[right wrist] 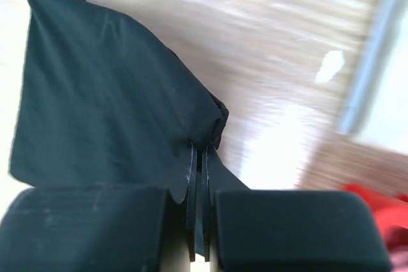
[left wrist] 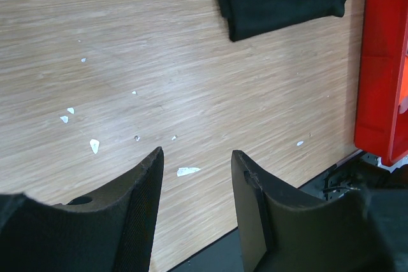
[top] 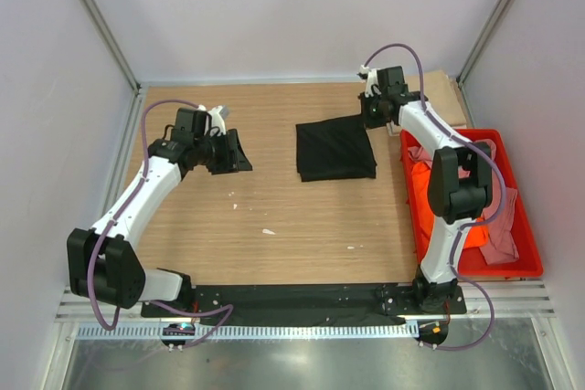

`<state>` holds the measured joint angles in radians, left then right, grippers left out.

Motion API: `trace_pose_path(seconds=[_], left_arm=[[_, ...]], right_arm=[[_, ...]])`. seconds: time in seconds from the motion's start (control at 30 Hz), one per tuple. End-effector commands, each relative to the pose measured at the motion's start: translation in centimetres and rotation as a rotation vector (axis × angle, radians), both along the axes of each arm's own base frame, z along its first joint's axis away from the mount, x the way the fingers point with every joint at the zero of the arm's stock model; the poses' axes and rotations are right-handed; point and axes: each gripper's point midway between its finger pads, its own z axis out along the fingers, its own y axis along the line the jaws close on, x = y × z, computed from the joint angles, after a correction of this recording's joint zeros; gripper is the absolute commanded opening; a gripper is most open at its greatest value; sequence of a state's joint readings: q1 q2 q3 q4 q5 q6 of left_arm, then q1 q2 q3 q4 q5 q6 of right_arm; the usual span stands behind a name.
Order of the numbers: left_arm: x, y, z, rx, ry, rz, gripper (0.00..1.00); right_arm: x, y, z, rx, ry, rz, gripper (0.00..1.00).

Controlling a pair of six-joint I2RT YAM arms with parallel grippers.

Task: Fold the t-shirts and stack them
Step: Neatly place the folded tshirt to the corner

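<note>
Right fingers [right wrist: 189,186] are pinched tight on the far-right corner of the folded black t-shirt [top: 335,150], which lies on the bench [top: 274,207] beside the red crate [top: 528,235]. Left fingers [left wrist: 137,214] hang apart, well left of it.

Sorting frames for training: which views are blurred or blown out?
Right wrist: table smeared by blur, white glare beside the black t-shirt pinched in the right pincer. Left wrist: wood grain crisp past the open left pincer. Top external: sharp, evenly lit.

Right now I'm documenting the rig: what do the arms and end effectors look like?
The left arm and right arm have white links, black joints and lilac cables. The left end effector and right end effector are black, two-fingered.
</note>
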<state>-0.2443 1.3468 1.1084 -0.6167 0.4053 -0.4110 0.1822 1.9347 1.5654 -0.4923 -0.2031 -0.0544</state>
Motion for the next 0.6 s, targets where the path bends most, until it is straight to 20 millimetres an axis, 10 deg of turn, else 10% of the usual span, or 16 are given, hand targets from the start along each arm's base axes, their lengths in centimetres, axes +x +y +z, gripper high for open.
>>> trace_pose_path(seconds=[0.0, 0.57], left_arm=[[0.1, -0.4, 1.4, -0.029, -0.051, -0.016, 0.48], [0.1, -0.4, 1.7, -0.032, -0.052, -0.018, 0.48]], right_arm=[[2.2, -2.9, 4.5, -0.142, -0.144, -0.072, 0.01], [9.3, -8.0, 9.1, -0.479, -0.31, -0.155, 0.01]])
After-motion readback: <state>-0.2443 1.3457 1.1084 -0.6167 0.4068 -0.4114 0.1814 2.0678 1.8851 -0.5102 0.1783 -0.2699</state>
